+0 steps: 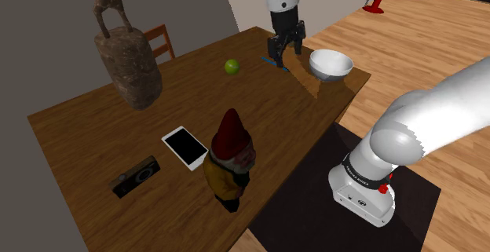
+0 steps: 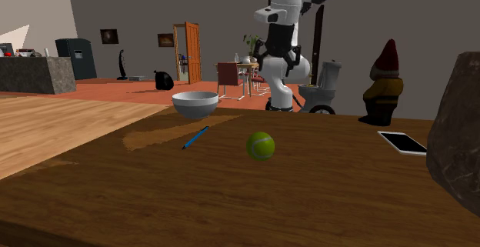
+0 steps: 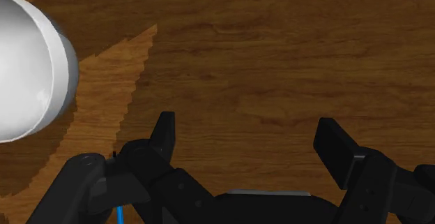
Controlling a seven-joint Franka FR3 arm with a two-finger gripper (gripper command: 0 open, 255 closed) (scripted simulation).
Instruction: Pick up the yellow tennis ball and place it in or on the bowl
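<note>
Shoulder view: black two-finger gripper [image 1: 284, 54] hangs over brown wood table [image 1: 94, 133] nr its far edge, fingers wide apart, holding nothing. Yellow-green tennis ball [image 1: 232, 67] sits on bare wood towards view's left of gripper, open room all round. White round bowl [image 1: 330, 64] at table corner, opposite side. Thin blue pen [image 1: 275, 62] below gripper.

yellow-green tennis ball [image 1: 232, 67] on table, apart from upright white bowl [image 1: 330, 63].

You see a line of small dark print on the arm's white base [image 1: 360, 181], too small to read; no other lettering is legible.
</note>
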